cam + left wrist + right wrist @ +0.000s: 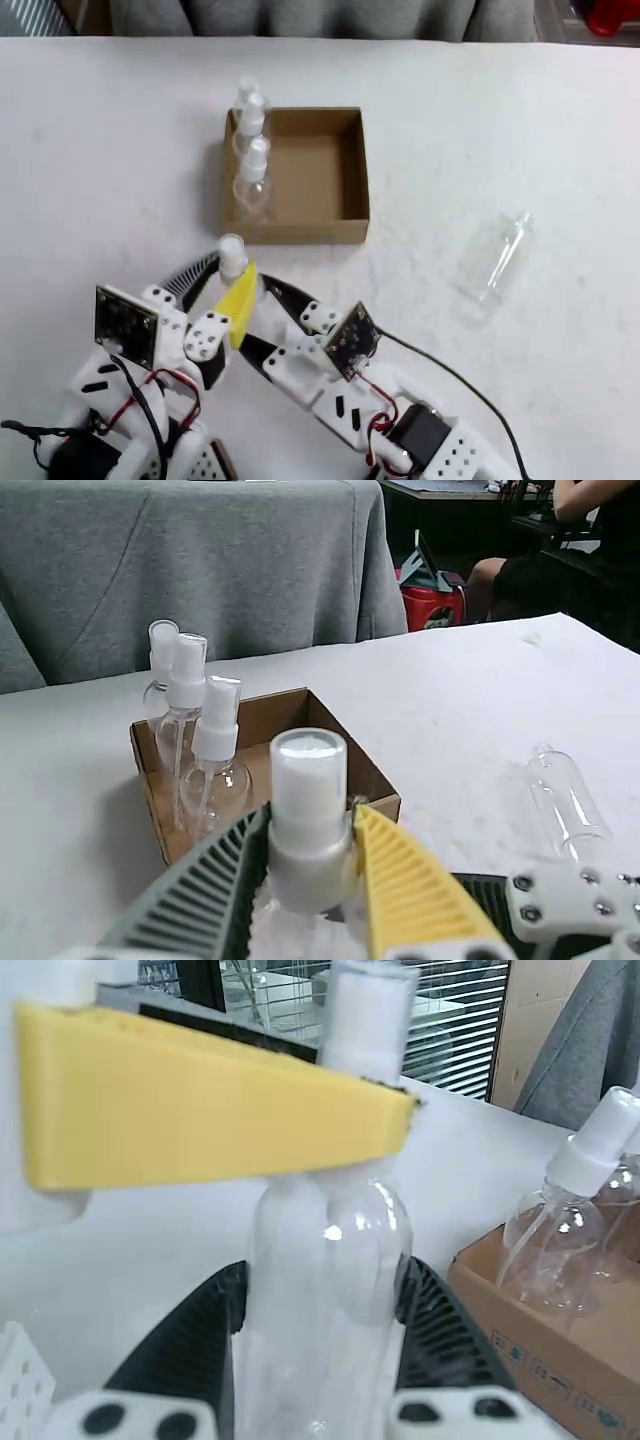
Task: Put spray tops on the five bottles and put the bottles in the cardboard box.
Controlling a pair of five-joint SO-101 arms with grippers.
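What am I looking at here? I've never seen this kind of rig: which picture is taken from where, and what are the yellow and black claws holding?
These are two small robot arms side by side at a white table. The high view comes from a fixed camera looking down. The other two pictures come from a camera on each arm's wrist. The left gripper, with one yellow and one grey finger, is shut on a spray top. The right gripper, with black fingers, is shut on the clear bottle under that top. Beyond them is a cardboard box with three topped bottles at one wall. All three stand inside it. One topless bottle lies on its side on the table.
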